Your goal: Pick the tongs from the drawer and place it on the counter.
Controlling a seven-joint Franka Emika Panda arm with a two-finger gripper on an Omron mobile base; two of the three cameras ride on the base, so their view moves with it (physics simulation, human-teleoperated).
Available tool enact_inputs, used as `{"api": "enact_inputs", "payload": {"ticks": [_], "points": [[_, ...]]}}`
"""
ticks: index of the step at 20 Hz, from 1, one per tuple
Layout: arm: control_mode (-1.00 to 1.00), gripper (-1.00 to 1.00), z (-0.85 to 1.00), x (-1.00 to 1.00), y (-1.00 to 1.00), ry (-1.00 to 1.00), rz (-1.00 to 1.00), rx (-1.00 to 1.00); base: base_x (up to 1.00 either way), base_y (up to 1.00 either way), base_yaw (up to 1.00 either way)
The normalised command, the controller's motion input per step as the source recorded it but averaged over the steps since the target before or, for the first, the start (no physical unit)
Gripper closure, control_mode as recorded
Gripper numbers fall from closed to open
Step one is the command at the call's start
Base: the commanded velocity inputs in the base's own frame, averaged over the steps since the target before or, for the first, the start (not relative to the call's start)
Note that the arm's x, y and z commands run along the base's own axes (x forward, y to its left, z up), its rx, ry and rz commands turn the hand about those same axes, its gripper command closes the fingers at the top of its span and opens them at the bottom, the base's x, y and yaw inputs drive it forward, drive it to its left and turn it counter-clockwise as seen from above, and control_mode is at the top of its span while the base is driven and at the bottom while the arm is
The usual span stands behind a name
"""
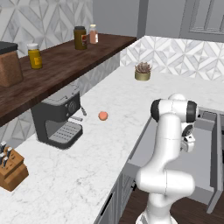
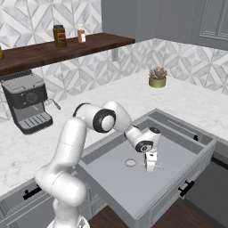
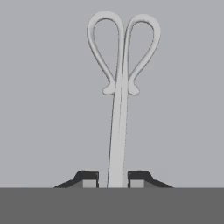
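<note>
The grasp is the step in hand. The hand (image 2: 150, 167) reaches down into the open drawer (image 2: 133, 191), and its fingers (image 3: 89, 180) are open around the thin handle of the tongs (image 3: 119, 87). In the hand view the handle runs straight up between the two dark tips, with the twin looped heads lying ahead on the flat grey drawer floor. From the right base view the tongs (image 2: 132, 163) lie near the middle of the drawer, the looped end pointing away from the hand toward the robot's left.

The tongs appear to rest on the drawer floor, so the lift is not yet made. The next move, as I judge it, calls for closing the fingers and a straight rise, high enough for the tongs to clear the drawer's walls, then a swing over to the counter (image 1: 87, 166), whose marble top has bare room beside the small orange ball (image 1: 103, 115). The grip will be on a slim handle well behind the heads, so the tongs may pivot or droop; a slow lift would suit.
</note>
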Motion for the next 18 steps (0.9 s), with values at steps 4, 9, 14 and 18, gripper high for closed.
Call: {"api": "enact_inputs", "payload": {"ticks": [4, 9, 14, 18], "points": [[-1.00, 1.00, 1.00, -0.15, 0.00, -0.27, -0.01, 0.05, 0.00, 0.00, 0.00], [-1.00, 1.00, 1.00, 0.00, 0.30, -0.25, 0.00, 0.01, 0.00, 0.00, 0.00], [-1.00, 1.00, 1.00, 0.00, 0.73, -0.28, 0.00, -0.01, 0.00, 0.00, 0.00], [-1.00, 1.00, 1.00, 0.00, 0.86, -0.26, 0.00, -0.02, 0.00, 0.00, 0.00]]}}
